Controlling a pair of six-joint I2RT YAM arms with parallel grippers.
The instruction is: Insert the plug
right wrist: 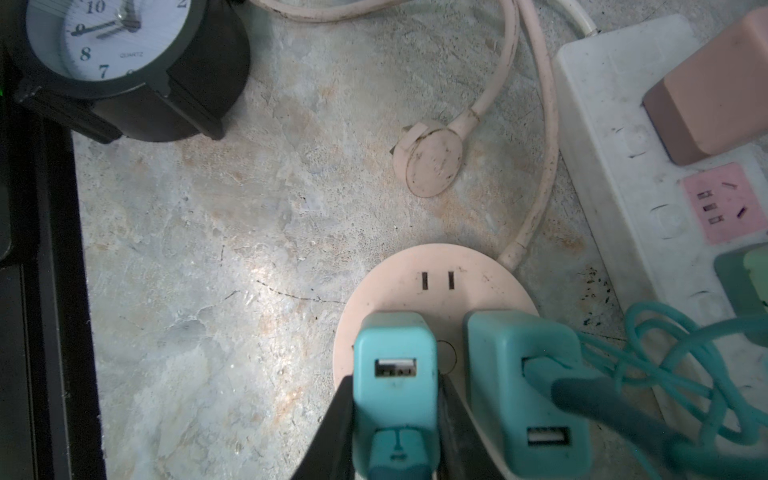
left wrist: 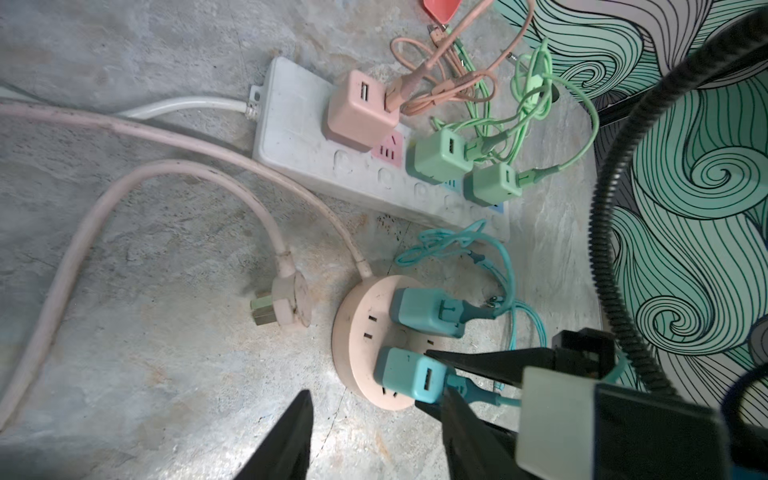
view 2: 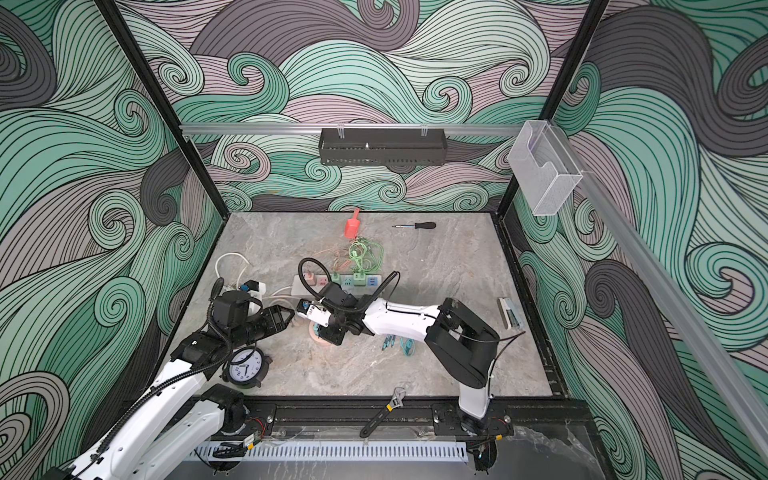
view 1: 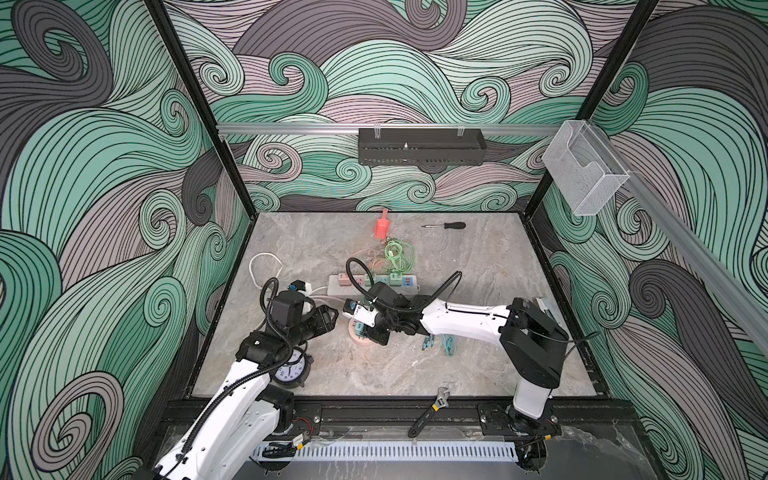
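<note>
A teal charger plug (right wrist: 395, 374) stands on the face of the round pink socket hub (right wrist: 436, 266), and my right gripper (right wrist: 397, 415) is shut on its sides from above. I cannot tell how deep its prongs sit. In the left wrist view the same plug (left wrist: 409, 374) rests at the hub's (left wrist: 361, 332) near edge. My left gripper (left wrist: 376, 392) is open just short of it, holding nothing. In both top views the left gripper (view 1: 332, 318) (view 2: 287, 318) hovers close beside the right gripper (view 1: 365, 332) (view 2: 323, 332) over the hub (view 1: 358, 341).
A second teal charger (right wrist: 528, 395) with a cable fills the hub's neighbouring socket. The hub's own pink three-pin plug (left wrist: 286, 307) lies loose on the table. A white power strip (left wrist: 299, 124) with pink and green chargers lies behind. A clock (view 1: 286, 370) stands near the left arm.
</note>
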